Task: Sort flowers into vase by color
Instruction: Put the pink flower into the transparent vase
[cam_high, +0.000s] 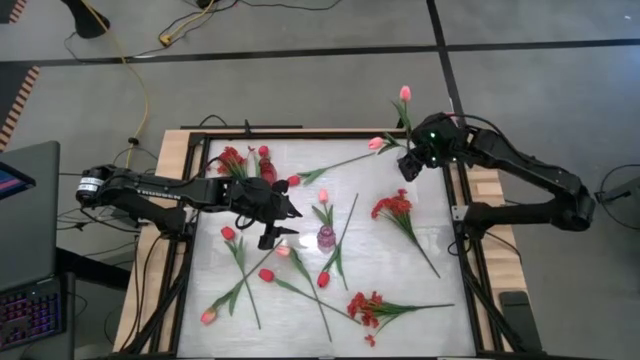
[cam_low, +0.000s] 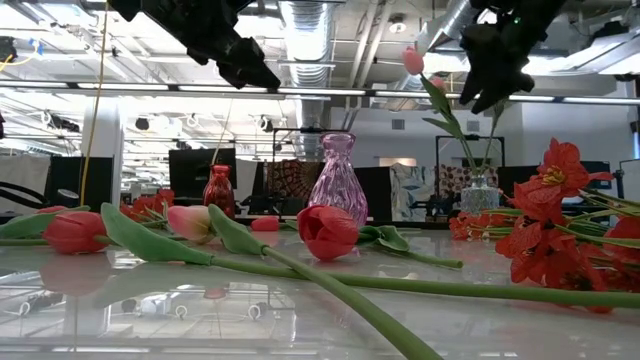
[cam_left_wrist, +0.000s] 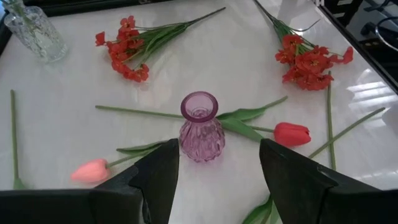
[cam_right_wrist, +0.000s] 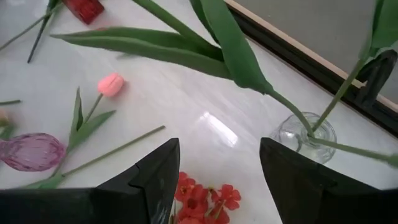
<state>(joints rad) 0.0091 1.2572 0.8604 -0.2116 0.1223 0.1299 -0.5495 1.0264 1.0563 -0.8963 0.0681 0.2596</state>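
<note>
Purple glass vase mid-desk, red vase and clear vase toward far corners. Three red blossom bunches, several pink and red tulips strewn flat. Left gripper open-jawed, empty, beside purple vase. Right gripper open-jawed over far right corner, no clear hold.

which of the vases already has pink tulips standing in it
The clear glass vase at the table's far right corner, under the right gripper. Pink tulips rise from it. The purple vase at mid-table is empty, and the red vase holds none.
</note>
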